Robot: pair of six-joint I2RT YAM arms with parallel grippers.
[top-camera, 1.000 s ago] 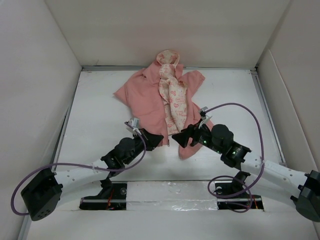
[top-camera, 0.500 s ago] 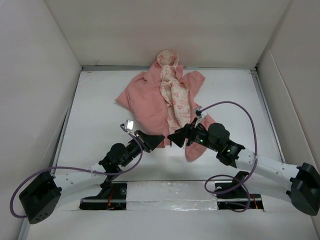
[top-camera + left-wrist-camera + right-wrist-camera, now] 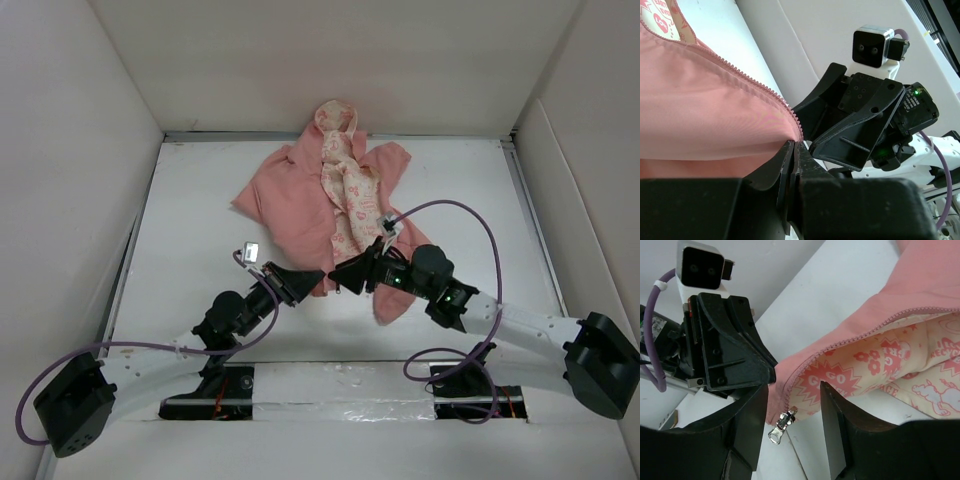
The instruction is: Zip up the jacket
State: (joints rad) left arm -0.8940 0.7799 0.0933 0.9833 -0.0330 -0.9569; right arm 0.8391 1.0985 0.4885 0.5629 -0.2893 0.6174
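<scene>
Jacket (image 3: 290, 200) lies on the table (image 3: 200, 230), far-centre, with the hood (image 3: 337, 115) toward the back wall and the hem toward the arm bases. The front is open: the cream printed lining (image 3: 350, 195) is exposed down the middle, with pink panels on either side. One pink flap shows beneath the right arm.

Left end effector (image 3: 316, 275): clenched on the jacket. In the left wrist view its fingers (image 3: 810, 170) are pressed together with pink fabric pinched in the seam, right at the bottom end of the zipper teeth (image 3: 740, 67). The grip point is at the hem. The fabric runs up and away from the tips.

Right end effector (image 3: 340, 275): released, jaws apart. In the right wrist view the fingers (image 3: 747, 430) straddle the metal zipper pull (image 3: 781, 425), which hangs off the bottom of a zipper edge, between the two pads. The pull is nearer the pad on the view's left; can't tell whether it touches. The lining side of that panel faces the camera. The pink edge carrying the pull runs up to the left end effector's tip.

The two end effectors sit tip to tip at the hem, just beside each other. Each is visible in the other's wrist view.
</scene>
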